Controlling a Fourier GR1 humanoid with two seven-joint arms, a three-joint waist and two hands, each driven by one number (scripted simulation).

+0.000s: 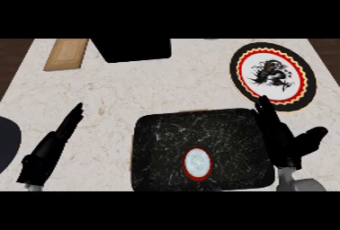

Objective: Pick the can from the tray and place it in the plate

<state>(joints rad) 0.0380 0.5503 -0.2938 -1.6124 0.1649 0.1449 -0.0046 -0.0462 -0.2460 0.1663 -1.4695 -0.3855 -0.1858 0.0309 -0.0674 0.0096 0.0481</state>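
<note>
A red can with a pale top (198, 164) stands upright on the black marbled tray (166, 134), near its front edge. The round plate (274, 76), black and red rimmed with a white middle and a dark figure, lies at the back right of the counter. My right hand (282, 134) is open at the tray's right edge, fingers straight and pointing away, thumb spread to the right; it sits right of the can and does not touch it. My left hand (53, 143) is open at the left, fingers up, resting well away from the tray.
A wooden board (66, 54) lies at the back left. A black block (136, 49) sits at the back middle. A dark rounded object (8, 143) shows at the left edge. Pale marble counter (133, 90) lies between the tray and the back items.
</note>
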